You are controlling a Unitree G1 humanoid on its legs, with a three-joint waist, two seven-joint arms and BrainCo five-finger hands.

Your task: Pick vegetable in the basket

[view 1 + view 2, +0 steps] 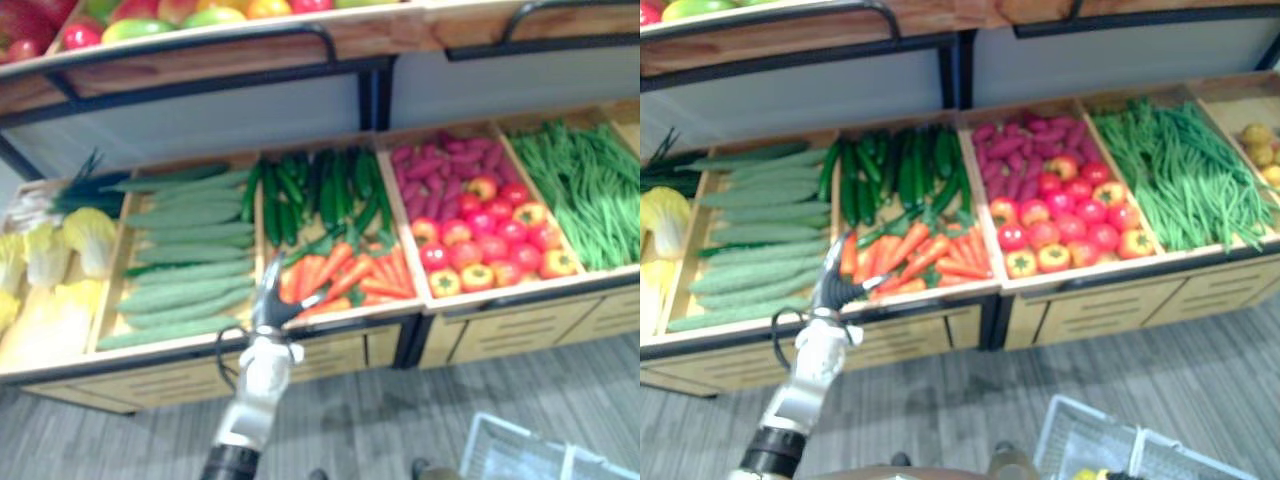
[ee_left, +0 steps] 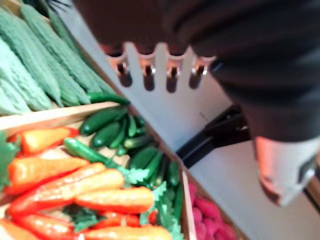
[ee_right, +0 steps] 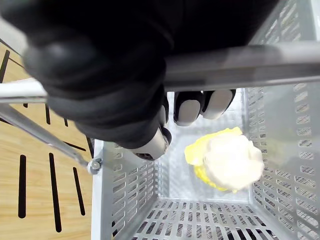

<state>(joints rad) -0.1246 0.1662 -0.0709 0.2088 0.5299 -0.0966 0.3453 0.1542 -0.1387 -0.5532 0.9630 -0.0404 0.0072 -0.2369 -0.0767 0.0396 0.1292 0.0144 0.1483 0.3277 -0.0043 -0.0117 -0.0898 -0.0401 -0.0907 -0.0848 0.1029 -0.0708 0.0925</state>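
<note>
Orange carrots (image 1: 350, 272) fill the near half of the middle wooden crate (image 1: 362, 316). The left hand (image 1: 275, 300) hovers at their near left corner, fingers straight. The right hand (image 3: 100, 75) curls round the metal handle (image 3: 240, 65) of the grey plastic basket (image 3: 280, 165), which holds a yellow-white cabbage (image 3: 225, 160).

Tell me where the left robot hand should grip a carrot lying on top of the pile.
Grip the carrot around its thick orange middle, coming down from above with the left robot hand across its length. It lies flat and uncovered on top; the leafy end looks too flimsy.
</note>
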